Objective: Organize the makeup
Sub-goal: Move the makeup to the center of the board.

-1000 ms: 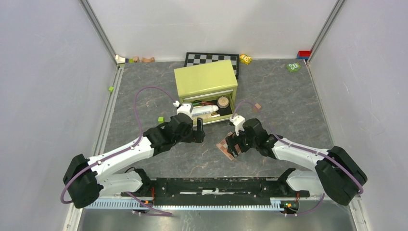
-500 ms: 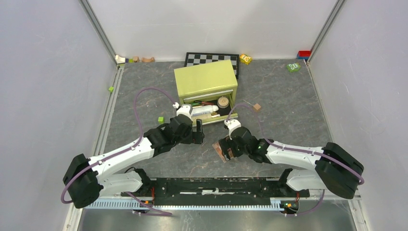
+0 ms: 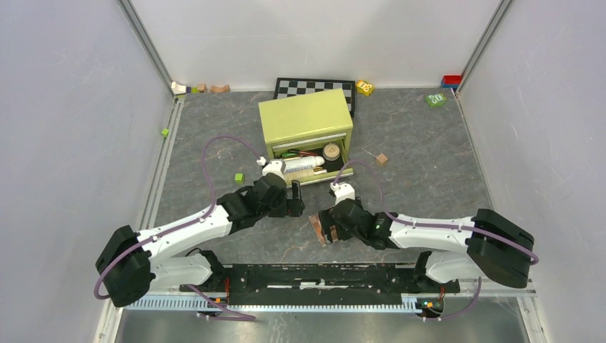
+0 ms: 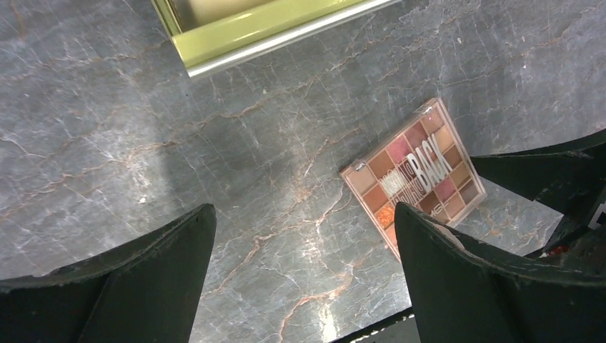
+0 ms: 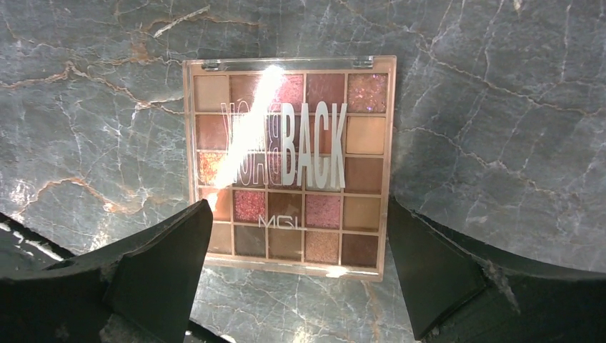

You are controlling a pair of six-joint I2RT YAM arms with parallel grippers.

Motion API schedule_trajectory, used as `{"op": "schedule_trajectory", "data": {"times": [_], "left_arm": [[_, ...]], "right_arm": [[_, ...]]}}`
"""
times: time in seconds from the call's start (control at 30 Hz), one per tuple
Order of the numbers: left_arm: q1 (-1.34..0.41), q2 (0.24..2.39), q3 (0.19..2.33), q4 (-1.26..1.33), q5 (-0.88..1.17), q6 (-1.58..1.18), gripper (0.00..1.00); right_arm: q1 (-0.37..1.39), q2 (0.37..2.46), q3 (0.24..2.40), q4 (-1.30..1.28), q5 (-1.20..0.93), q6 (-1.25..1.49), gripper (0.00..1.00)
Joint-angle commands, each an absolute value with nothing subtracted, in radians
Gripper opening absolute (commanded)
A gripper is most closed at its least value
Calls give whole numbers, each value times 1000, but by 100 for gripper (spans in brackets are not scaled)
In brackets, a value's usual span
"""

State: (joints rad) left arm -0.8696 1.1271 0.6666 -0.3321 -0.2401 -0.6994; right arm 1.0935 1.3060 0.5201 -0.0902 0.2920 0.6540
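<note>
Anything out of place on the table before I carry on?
Yes: the eyeshadow palette lies flat on the table, outside the open drawer that holds the other makeup, and at an angle to it. The right gripper hangs open over it, not closed on it.

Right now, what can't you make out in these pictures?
Top view: the palette lies mostly under the right arm.
Top view: the drawer's items are too small to name; the green box covers its back.
Left wrist view: the drawer is cut off by the top edge.
Right wrist view: an open jaw hides the palette's lower left corner.
</note>
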Motion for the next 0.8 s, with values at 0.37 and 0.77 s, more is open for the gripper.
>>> {"op": "schedule_trajectory", "data": {"times": [0.37,0.77], "left_arm": [[-873,1164,620,-134,-37,-790,100],[-922,1206,578,-94,-5,-836,98]], "right_arm": [[883,1155,476,-86,105,427,98],[915,1151,338,43,-173,501,98]]}}
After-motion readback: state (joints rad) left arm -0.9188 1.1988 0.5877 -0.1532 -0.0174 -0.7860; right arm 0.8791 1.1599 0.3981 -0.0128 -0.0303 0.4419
